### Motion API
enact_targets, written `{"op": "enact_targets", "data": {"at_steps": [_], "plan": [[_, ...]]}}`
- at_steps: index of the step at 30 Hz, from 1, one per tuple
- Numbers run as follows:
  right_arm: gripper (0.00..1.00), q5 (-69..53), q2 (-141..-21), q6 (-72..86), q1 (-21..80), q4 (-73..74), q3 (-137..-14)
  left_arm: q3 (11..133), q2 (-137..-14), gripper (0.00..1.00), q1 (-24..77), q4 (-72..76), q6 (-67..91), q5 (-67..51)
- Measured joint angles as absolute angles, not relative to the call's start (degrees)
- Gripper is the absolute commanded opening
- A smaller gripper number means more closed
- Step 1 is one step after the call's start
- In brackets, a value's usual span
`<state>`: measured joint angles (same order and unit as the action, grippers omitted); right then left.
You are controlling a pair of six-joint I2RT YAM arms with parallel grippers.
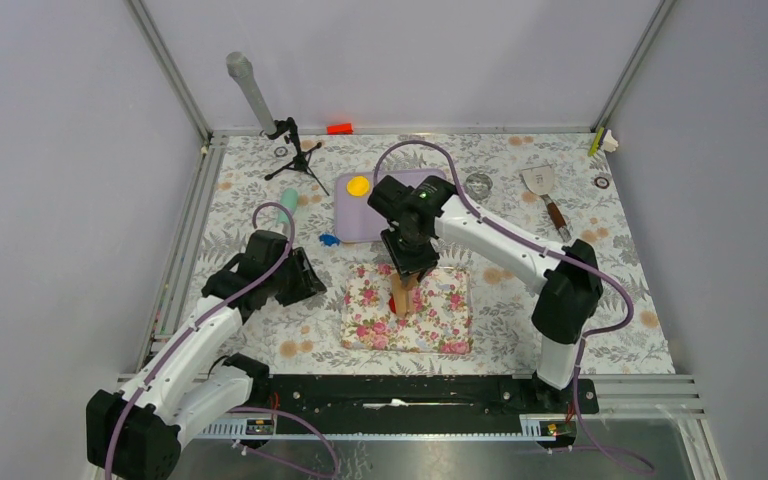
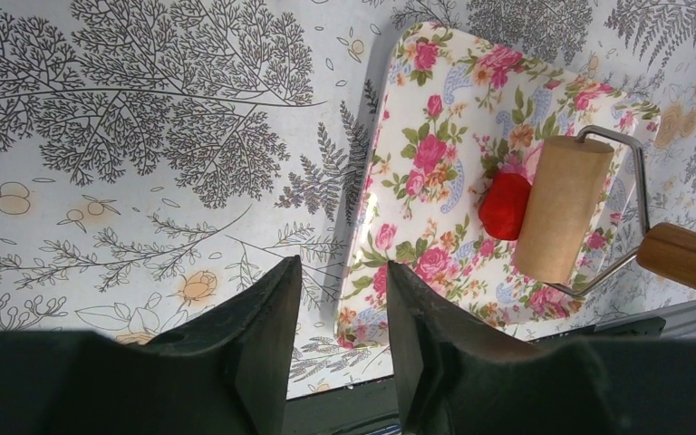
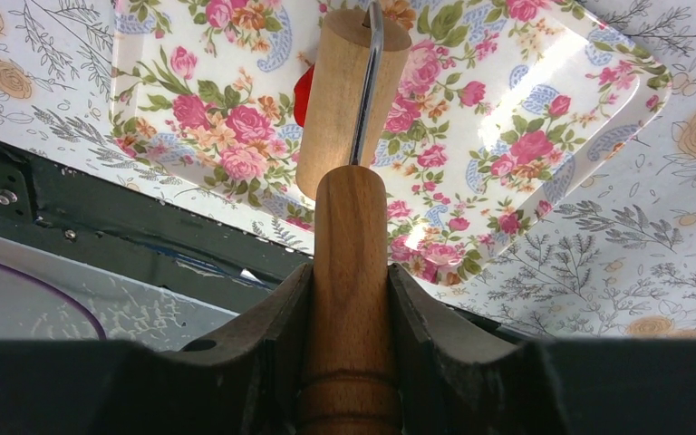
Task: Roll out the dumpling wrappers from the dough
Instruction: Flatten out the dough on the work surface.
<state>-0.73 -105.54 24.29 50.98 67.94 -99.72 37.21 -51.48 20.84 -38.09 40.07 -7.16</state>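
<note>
- My right fingers (image 3: 267, 340) are clamped on the wooden handle (image 3: 349, 272) of the roller (image 3: 344, 100), one on each side. The drum is down at the floral tray (image 3: 544, 82).
- The dough (image 2: 505, 206) is a red lump on that tray, right against the side of the drum that faces my left arm.
- It looks thick, more lump than disc, so I judge the rolling is only in its early part.
- The next move, as I judge it, calls for bringing the drum up onto the lump rather than past it. Then I press evenly and travel across without shoving the lump along the tray.
- My left fingers (image 2: 267, 335) stand apart with nothing between them, over the table (image 2: 145, 136) just beside the tray's edge. They could steady the tray if it slides.
- One yellow wrapper (image 1: 358, 185) lies on the purple board (image 1: 355, 228) behind the tray. I see no red one.
- From my right wrist the drum hides nearly all the dough; only a red sliver shows at its left.
- From above, the roller covers only part of the lump.
- I cannot tell whether the drum bears on the dough or merely touches it.
</note>
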Motion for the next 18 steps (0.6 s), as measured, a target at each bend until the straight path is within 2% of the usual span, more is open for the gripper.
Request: {"op": "enact_targets", "data": {"at_steps": [12,18], "plan": [[0.0,-2.2,-103.4,24.3,51.0,63.4,-94.0,37.1,-51.5,0.37,20.6,-38.1,39.9,-7.2],[0.0,-2.5,-101.9,24.3,51.0,60.8,-90.8,34.9,-54.5,0.38,21.1,-34.3,41.0,-11.6]]}}
